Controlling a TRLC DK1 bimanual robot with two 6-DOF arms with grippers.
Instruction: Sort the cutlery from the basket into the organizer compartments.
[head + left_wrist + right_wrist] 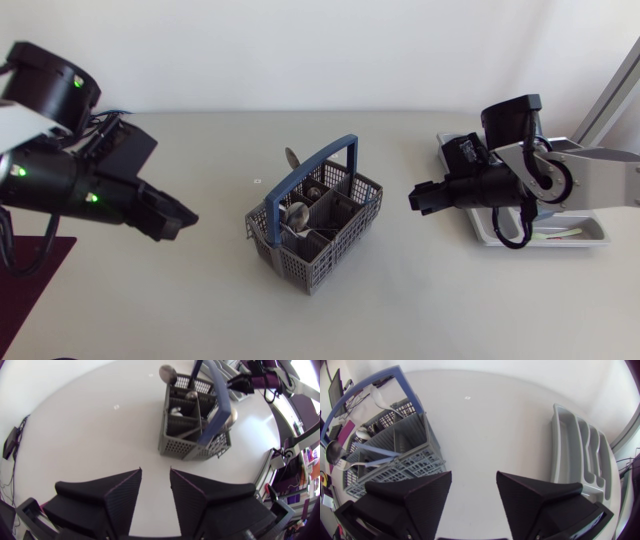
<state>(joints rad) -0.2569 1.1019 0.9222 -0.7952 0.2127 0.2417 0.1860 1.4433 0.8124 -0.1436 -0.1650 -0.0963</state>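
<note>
A grey perforated plastic basket (315, 225) with a blue hoop handle is set on the white bench (200, 310), between the two tools and apart from both. Several metal spoons (167, 372) are stood in its compartments with bowls up and handles down. This is judged to be so that they can be taken from above without the basket wall being struck. One bowl is seen jutting past the rim at the basket's far end from the left tool.

The left tool (155, 472) is held above the bench with its two black wedge fingers apart and nothing between them. The basket lies ahead of it, well apart. The right tool (474, 477) is likewise spread and empty, with the basket ahead of it and off to one side.

The long pale grey moulded organizer (580, 450) with divided compartments is placed just beside the right tool, on the side away from the basket, so only a short carry is left to that arm. In the head view much of it is hidden by the right arm.

No piece is gripped, so a pick is judged to be due. Since the blue handle arches over the basket's middle, an approach to one side of it is likely needed.
</note>
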